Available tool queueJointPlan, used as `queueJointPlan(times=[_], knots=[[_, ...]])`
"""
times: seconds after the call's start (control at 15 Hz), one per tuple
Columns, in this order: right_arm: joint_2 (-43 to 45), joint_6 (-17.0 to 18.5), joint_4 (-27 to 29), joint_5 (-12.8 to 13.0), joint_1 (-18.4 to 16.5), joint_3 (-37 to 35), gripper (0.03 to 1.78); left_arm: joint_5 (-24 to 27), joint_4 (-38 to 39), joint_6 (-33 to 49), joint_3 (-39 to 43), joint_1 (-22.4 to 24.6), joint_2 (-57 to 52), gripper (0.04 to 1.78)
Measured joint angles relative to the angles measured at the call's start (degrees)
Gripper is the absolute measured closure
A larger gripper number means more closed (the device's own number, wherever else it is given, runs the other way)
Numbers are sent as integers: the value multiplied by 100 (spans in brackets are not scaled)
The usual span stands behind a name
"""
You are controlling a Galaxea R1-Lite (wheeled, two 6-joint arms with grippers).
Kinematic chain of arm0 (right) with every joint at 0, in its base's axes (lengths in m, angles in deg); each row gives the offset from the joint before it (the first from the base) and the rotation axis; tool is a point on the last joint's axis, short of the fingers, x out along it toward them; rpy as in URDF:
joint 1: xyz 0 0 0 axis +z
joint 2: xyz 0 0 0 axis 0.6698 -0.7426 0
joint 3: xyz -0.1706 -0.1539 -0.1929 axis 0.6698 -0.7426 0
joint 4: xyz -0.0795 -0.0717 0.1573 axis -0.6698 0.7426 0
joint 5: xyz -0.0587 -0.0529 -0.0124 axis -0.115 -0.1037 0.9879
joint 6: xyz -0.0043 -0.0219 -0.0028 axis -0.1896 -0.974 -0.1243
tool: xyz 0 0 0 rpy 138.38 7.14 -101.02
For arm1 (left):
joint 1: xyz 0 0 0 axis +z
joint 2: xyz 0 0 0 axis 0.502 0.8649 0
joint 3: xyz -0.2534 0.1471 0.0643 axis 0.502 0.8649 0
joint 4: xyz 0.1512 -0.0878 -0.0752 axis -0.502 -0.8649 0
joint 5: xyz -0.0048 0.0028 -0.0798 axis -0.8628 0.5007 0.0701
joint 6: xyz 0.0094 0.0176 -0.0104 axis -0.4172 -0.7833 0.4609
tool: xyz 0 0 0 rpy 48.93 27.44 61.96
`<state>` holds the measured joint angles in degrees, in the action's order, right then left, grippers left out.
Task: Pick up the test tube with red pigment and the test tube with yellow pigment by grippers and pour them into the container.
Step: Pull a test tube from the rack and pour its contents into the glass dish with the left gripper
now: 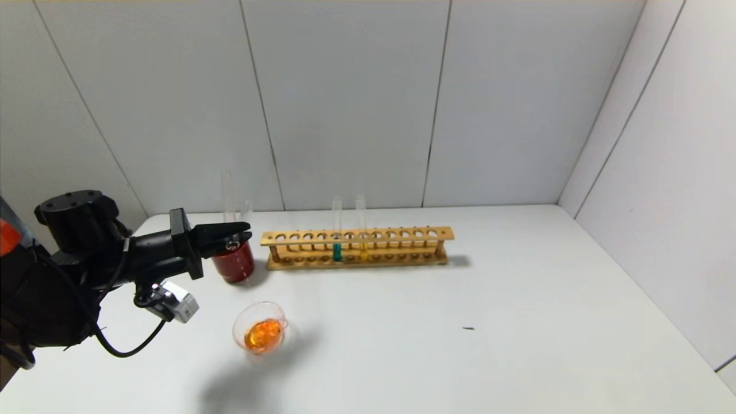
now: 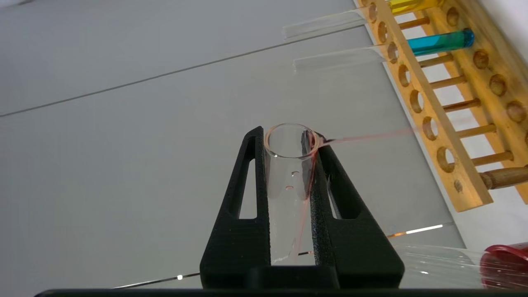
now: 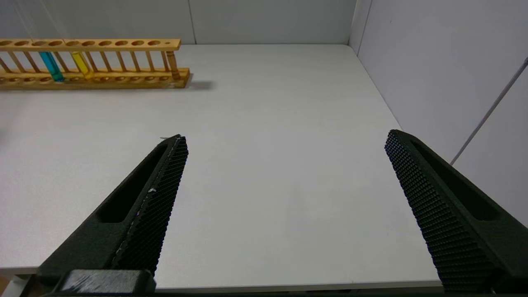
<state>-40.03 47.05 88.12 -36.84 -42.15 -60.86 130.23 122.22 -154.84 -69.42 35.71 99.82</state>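
My left gripper [image 1: 244, 233] is shut on a clear test tube [image 2: 288, 177] that lies along its fingers, mouth at the fingertips. The tube is nearly empty, with only red streaks inside. The gripper hangs high in front of the dark red cup [image 1: 234, 264]. The container [image 1: 260, 328], a low clear glass dish, stands in front of the cup and holds orange-red liquid. The yellow-pigment tube [image 1: 362, 241] stands upright in the wooden rack [image 1: 356, 247]; it also shows in the right wrist view [image 3: 82, 64]. My right gripper [image 3: 286, 138] is open and empty over bare table at the right.
A teal-liquid tube [image 1: 337, 247] stands beside the yellow one in the rack. Two empty clear tubes [image 1: 228, 195] stand in the red cup. A small dark speck [image 1: 468, 328] lies on the white table. Grey walls close the back and right.
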Motion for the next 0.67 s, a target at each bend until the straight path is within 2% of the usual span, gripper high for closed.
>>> queueJointPlan(times=[0.33,0.67], knots=[[0,-2,0,0,0,0,6,-38,578,50,122,56,78,150],[0,0,0,2,0,0,6,-24,702,63,168,117,139,150]])
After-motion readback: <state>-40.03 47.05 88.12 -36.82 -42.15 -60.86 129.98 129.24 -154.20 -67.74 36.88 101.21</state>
